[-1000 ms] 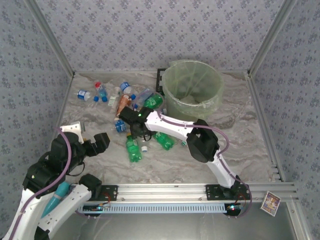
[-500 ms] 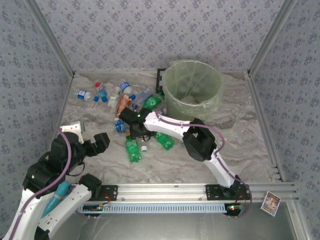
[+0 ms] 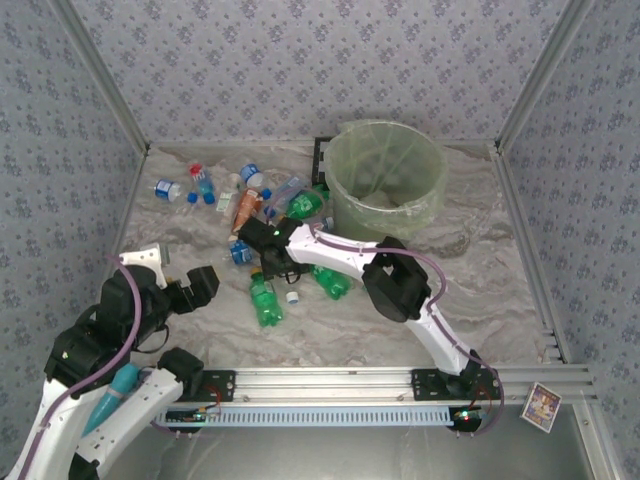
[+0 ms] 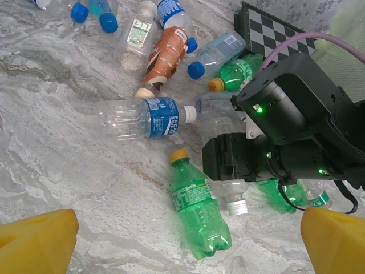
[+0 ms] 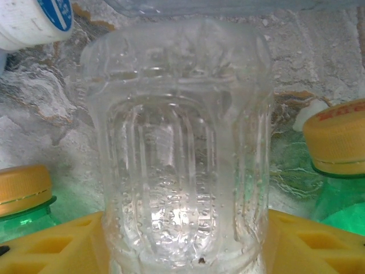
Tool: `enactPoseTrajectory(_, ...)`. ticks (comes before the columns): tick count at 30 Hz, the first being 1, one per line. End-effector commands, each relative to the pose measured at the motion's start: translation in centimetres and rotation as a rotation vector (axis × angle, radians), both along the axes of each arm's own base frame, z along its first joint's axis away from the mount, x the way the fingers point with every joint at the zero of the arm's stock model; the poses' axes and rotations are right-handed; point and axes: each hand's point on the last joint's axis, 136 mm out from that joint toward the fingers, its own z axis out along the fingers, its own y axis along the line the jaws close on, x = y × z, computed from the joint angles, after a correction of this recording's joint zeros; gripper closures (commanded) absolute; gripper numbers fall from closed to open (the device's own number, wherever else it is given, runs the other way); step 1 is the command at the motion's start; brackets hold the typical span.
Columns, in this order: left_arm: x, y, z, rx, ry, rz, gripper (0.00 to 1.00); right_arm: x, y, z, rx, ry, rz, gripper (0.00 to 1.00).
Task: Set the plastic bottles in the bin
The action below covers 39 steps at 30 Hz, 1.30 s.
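Observation:
Several plastic bottles (image 3: 250,200) lie scattered on the marbled table, left of the bin (image 3: 440,180), a round pale green bucket with a bag liner. My right gripper (image 3: 272,262) is down among them, its yellow fingers (image 5: 51,245) pressed on both sides of a clear ribbed bottle (image 5: 177,148). That bottle's white cap (image 4: 236,205) sticks out under the black wrist (image 4: 296,131). A green Sprite bottle (image 4: 199,208) lies just beside it. My left gripper (image 3: 195,287) hangs open at the near left, nothing between its fingertips (image 4: 40,240).
A black checkered rack (image 4: 274,34) stands behind the bottles, against the bin. Green bottles with yellow caps (image 5: 336,142) flank the held one. A blue-label bottle (image 4: 145,117) and an orange-label bottle (image 4: 165,54) lie further back. Metal frame rails edge the table.
The right arm's elbow has shifted slightly left while its gripper stayed down among the bottles. The left arm has not moved.

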Motion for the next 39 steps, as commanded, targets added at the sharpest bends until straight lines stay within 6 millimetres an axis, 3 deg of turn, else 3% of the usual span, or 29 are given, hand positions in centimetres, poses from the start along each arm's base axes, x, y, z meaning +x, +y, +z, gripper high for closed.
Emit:
enactPoseTrajectory(1,-0.3,0.4,0.9,-0.007,-0.029,0.006,0.0,0.1,-0.7,2.3,-0.035,-0.043,0.007,0.35)
enactPoseTrajectory(7,-0.3,0.2,1.2,-0.014,-0.037,0.0,0.0,0.5,-1.8,7.4,-0.03,-0.134,0.008,0.35)
enactPoseTrajectory(16,0.1,-0.8,2.8,-0.059,-0.087,-0.038,0.0,1.0,-3.5,18.1,0.034,-0.288,0.039,0.36)
enactPoseTrajectory(24,0.6,-1.6,3.6,-0.086,-0.113,-0.066,0.0,1.9,-6.7,28.3,0.125,-0.473,0.046,0.36)
enactPoseTrajectory(27,0.7,-1.8,4.0,-0.088,-0.117,-0.075,0.0,2.8,-9.0,31.8,0.171,-0.533,0.005,0.35)
enactPoseTrajectory(34,0.6,-3.5,5.1,-0.13,-0.145,-0.158,0.0,4.5,-15.9,36.1,0.308,-0.586,-0.182,0.37)
enactPoseTrajectory(39,0.5,-5.6,6.9,-0.182,-0.182,-0.268,0.0,5.6,-21.3,35.9,0.418,-0.57,-0.373,0.38)
